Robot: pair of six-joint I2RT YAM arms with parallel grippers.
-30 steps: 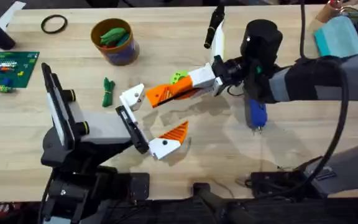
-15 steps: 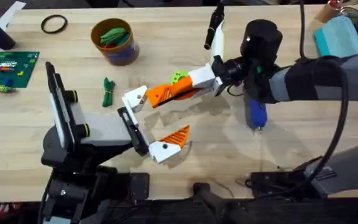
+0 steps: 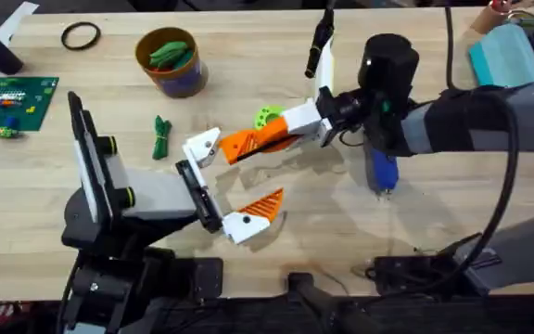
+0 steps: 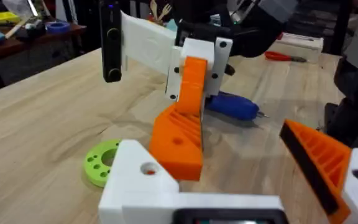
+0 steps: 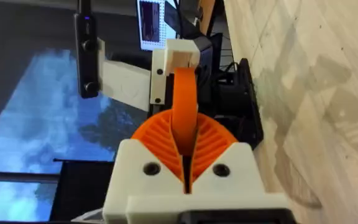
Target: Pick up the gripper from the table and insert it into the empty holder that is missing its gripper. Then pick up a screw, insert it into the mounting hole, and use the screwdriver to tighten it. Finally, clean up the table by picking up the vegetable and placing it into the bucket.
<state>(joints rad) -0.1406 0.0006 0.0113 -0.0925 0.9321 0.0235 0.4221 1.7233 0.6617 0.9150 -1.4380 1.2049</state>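
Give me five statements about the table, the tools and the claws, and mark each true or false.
1. The screwdriver lies on the table. True.
2. The loose vegetable lies inside the bucket. False: it lies on the table, beside the bucket.
3. The left claw is open, holding nothing. True.
4. The flat lime-green disc sits at the table's far left edge. False: it sits near the middle, by the right claw.
5. The right claw stands wide open. False: its orange pads are pressed together.
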